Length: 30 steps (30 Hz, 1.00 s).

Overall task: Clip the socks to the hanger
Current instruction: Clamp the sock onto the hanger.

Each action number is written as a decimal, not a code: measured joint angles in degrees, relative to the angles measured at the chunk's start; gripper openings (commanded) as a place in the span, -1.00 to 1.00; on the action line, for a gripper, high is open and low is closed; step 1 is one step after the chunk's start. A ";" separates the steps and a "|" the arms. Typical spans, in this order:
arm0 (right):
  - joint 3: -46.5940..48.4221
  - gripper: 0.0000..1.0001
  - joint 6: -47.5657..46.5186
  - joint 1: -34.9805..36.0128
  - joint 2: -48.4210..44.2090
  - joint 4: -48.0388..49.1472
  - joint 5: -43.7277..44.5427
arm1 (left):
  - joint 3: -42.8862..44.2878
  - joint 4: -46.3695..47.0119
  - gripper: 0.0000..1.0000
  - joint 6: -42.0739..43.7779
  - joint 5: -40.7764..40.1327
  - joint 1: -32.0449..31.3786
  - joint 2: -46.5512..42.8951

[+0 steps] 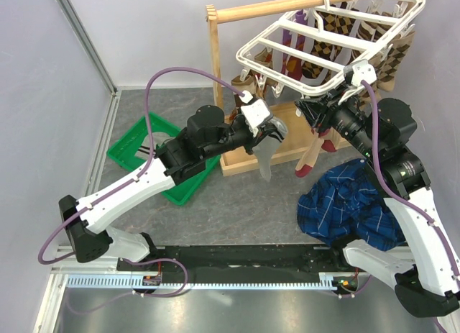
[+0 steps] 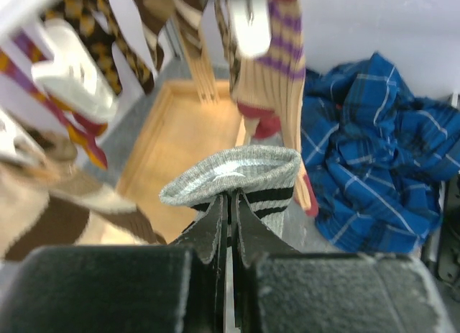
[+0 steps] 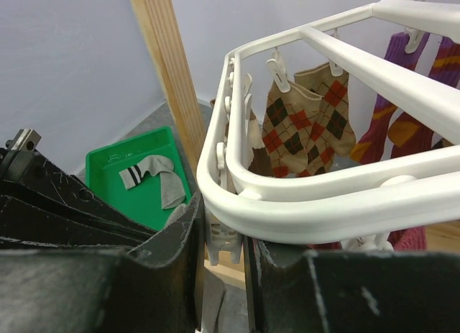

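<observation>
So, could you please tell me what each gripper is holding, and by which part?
The left gripper pinches the grey sock by its striped cuff. The right gripper clamps a white clip under the hanger's rim.

The left gripper (image 2: 230,207) pinches the striped cuff of a grey sock (image 2: 233,171) at centre; a blue plaid cloth (image 2: 374,153) lies at three o'clock.
</observation>
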 measured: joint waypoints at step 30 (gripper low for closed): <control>0.09 -1.00 0.90 -0.02 0.13 0.33 -1.31 | 6.12 9.55 -0.96 2.43 0.28 -0.79 7.76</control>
